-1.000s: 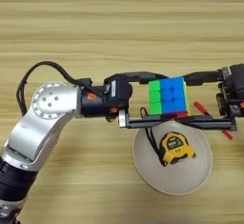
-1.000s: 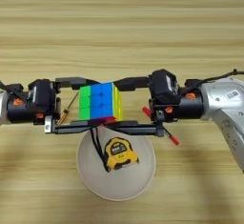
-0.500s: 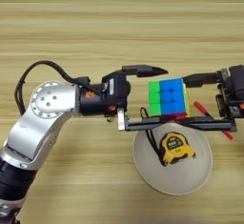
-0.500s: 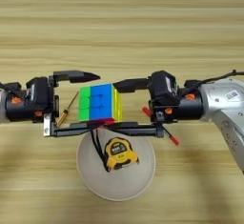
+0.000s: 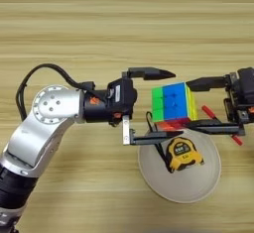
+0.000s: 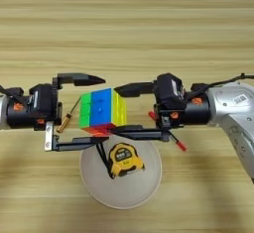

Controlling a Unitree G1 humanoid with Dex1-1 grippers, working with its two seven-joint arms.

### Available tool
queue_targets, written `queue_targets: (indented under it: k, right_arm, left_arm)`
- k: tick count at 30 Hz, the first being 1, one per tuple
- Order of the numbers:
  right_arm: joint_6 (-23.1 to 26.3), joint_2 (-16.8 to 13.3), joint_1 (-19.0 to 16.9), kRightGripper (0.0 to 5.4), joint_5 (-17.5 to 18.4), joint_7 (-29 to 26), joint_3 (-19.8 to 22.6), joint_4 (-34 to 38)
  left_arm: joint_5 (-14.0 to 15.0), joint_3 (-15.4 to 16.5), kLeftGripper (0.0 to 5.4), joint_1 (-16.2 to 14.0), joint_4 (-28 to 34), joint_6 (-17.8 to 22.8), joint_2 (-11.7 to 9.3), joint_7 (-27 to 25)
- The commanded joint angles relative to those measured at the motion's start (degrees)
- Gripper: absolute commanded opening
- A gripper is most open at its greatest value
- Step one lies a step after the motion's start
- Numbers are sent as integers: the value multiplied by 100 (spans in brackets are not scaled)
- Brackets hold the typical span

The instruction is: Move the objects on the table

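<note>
Worktop point(image 5: 99, 24) fills the frame, light planks running across. White plate point(image 6: 94, 187) sits low centre, with a yellow-black tape measure point(image 6: 122, 159) lying on it.

Left tool point(image 5: 154, 105) reaches in from the left, fingers spread wide: upper finger above and left of the puzzle cube point(image 5: 172, 102), lower finger along the plate's upper rim below the cube. It grips nothing. Right tool point(image 6: 130, 110) comes in from the right, closed on the cube: upper finger ends just beside the cube's upper right edge, lower finger runs under the cube's bottom edge. The cube looks clamped, not just bracketed.

Cube sits at frame centre, just above the plate. Red marker pen point(image 5: 237, 139) lies right of the cube, mostly hidden by the right tool. Amber-handled screwdriver point(image 6: 67, 121) lies left of the cube, partly behind the left tool.

Step judged: cube handling between the two tools. Next move calls for the right tool staying closed on opposite cube faces while the other clears.
</note>
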State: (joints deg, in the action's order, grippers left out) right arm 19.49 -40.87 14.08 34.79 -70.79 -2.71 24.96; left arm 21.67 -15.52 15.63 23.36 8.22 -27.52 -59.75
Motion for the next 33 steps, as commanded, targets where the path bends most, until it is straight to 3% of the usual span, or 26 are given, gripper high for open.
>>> queue_targets:
  k: [1, 19, 33]
  right_arm:
    - [-58, -6, 75, 331, 56, 13, 49, 54]
    - [-104, -69, -27, 331, 71, 15, 208, -8]
    - [-396, -315, -293, 331, -334, -91, 263, -555]
  left_arm:
    - [-33, -9, 540, 23, -26, -68, -52, -34]
    - [-17, 138, 540, -85, -134, -207, -38, 85]
    - [40, 302, 540, -159, -167, -317, -3, 235]
